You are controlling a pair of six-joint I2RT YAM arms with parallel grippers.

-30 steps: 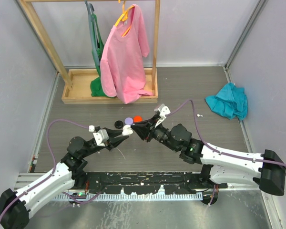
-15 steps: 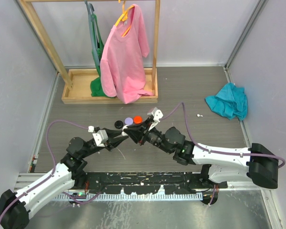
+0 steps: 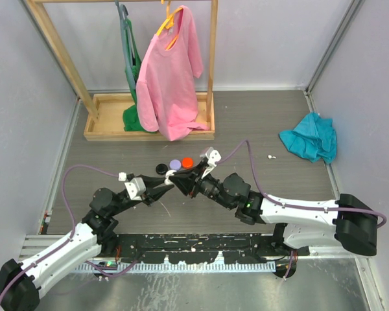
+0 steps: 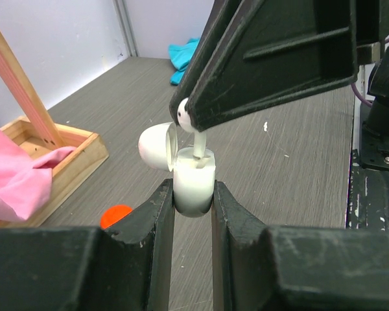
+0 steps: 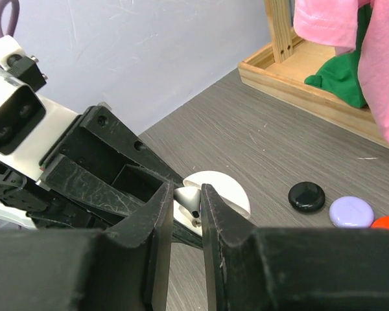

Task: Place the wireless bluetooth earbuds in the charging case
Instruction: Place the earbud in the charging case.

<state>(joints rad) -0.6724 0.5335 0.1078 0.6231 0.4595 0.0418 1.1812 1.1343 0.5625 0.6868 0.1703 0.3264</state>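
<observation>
The grey table (image 3: pixel 279 129) runs back to a wooden rack (image 3: pixel 91 123) with a pink shirt (image 3: pixel 172 71), well beyond the charging case (image 3: pixel 173 175). From above, my left gripper (image 3: pixel 170 184) and right gripper (image 3: pixel 180 183) meet tip to tip at the case, three coin-like round cases (image 3: pixel 175 164) just beyond it. Through my left wrist, my left fingers (image 4: pixel 159 214) are pressed onto the case's white body from both sides, its lid (image 4: pixel 154 147) hinged open. The white earbud (image 4: pixel 183 111) stands directly above the case, stem reaching its open top; how deep I cannot tell. Through my right wrist, my right fingers (image 5: pixel 157 214) pinch that earbud by its head, the case just below. I judge the bud featherlight, hard and slippery: hold the head, keep the stem upright. The glossy rounded case could squirt out if pushed off-axis.
</observation>
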